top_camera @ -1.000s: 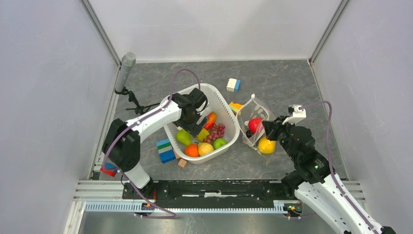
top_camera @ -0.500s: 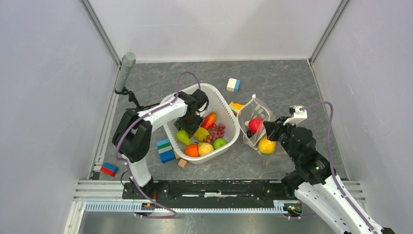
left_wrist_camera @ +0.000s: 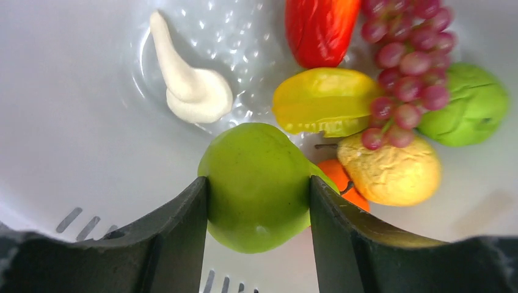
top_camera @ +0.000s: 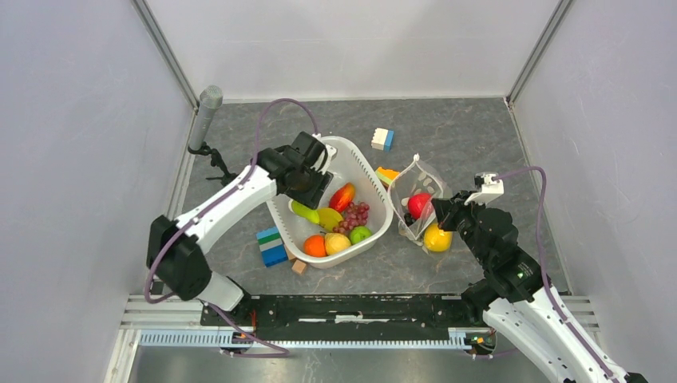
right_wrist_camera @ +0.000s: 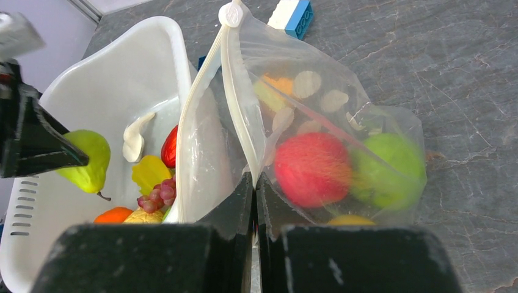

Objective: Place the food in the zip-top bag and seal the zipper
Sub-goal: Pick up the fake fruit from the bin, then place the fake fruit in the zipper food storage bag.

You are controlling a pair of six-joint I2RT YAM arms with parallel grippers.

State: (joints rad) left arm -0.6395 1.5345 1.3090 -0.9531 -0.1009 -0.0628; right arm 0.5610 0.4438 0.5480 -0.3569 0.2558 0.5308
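Note:
My left gripper (top_camera: 310, 190) is shut on a green pear-like fruit (left_wrist_camera: 256, 183) and holds it well above the floor of the white tub (top_camera: 351, 152); the fruit also shows in the top view (top_camera: 303, 211). Below it lie purple grapes (left_wrist_camera: 409, 55), a yellow star fruit (left_wrist_camera: 324, 101), a red fruit (left_wrist_camera: 321, 27), a green apple (left_wrist_camera: 473, 107) and an orange (top_camera: 315, 245). My right gripper (right_wrist_camera: 255, 189) is shut on the white zipper strip (right_wrist_camera: 235, 79) of the dotted zip-top bag (right_wrist_camera: 342, 122), holding its mouth open. A red apple (right_wrist_camera: 311, 168), a green apple (right_wrist_camera: 388, 168) and a lemon (top_camera: 437, 237) are in the bag.
A white-and-blue block (top_camera: 382, 139) lies behind the bag, an orange-yellow block (top_camera: 386, 173) between the tub and the bag. A blue-green block (top_camera: 271, 246) and a small wooden cube (top_camera: 298, 266) lie left of the tub. A grey cylinder on a stand (top_camera: 205, 116) is at the far left.
My left gripper went down into the tub, closed on the green fruit and has lifted it up. The right gripper and the bag have not moved.

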